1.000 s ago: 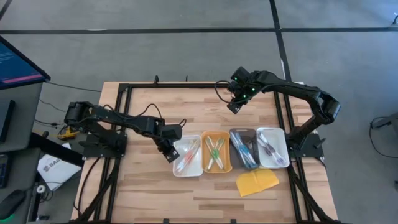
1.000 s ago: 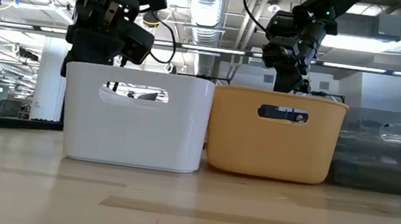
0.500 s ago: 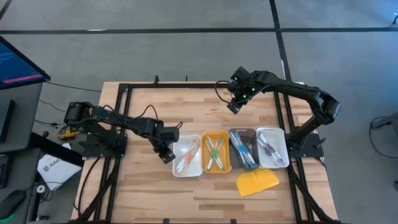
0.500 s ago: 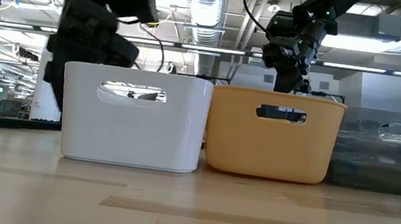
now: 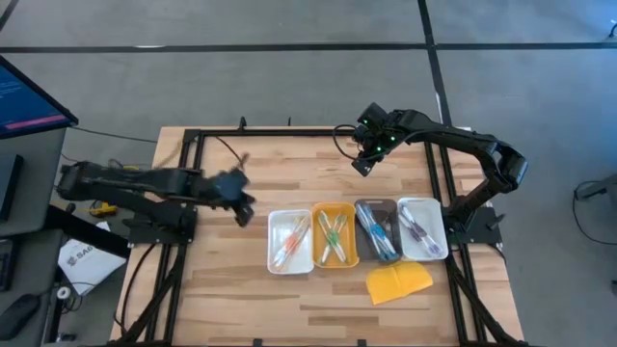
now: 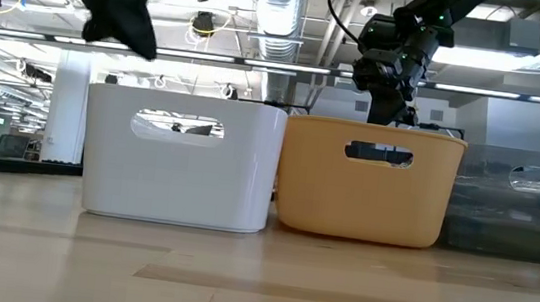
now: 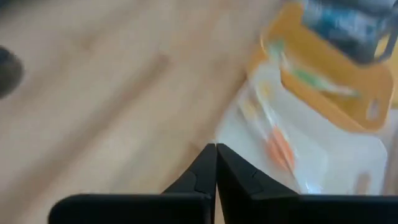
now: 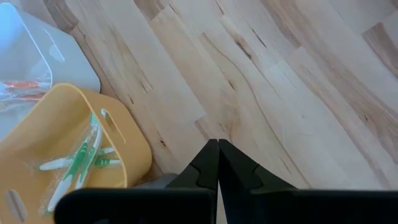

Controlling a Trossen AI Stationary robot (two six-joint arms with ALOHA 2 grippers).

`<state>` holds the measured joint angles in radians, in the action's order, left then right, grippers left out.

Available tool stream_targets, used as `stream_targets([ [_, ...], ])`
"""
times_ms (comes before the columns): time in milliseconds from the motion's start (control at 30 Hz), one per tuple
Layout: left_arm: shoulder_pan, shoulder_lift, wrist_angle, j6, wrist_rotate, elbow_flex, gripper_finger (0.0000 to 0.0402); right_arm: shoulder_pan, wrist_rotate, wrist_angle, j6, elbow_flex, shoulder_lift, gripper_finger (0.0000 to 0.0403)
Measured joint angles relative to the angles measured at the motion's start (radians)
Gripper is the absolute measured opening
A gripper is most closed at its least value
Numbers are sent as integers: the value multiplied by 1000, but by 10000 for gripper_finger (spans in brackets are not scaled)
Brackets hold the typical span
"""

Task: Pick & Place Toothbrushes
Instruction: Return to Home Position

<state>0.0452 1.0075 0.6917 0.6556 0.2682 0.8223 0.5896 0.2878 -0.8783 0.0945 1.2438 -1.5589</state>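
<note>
L hand (image 5: 241, 202) & R hand (image 5: 361, 166) closed, toothbrushes (image 5: 333, 236) in bins (image 5: 289, 269).

"What sort of place is this, then?"

"A robotics lab, I'd say — big, open and industrial. Look up: bare silver ducting (image 6: 282, 17) and bright lights (image 6: 506, 12), with no ceiling panels hiding any of it."

"And down here?"

"A left arm (image 5: 145, 181) and a right arm (image 5: 453, 142), both dark, mounted at a black frame (image 5: 260, 131) around a butcher-block table (image 5: 318, 164). A monitor (image 5: 24, 96) glows at the edge — and the grey floor (image 5: 241, 87) is marked off with a black tape line (image 5: 241, 47)."
</note>
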Motion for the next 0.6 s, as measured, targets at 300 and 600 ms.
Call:
stream_targets([
  [300, -4, -271, -6, -173, 306, -1, 3, 0, 0, 0, 15, 0, 0, 0],
  [600, 16, -341, -90, -514, 228, -3, 3, 0, 0, 0, 81, 0, 0, 0],
])
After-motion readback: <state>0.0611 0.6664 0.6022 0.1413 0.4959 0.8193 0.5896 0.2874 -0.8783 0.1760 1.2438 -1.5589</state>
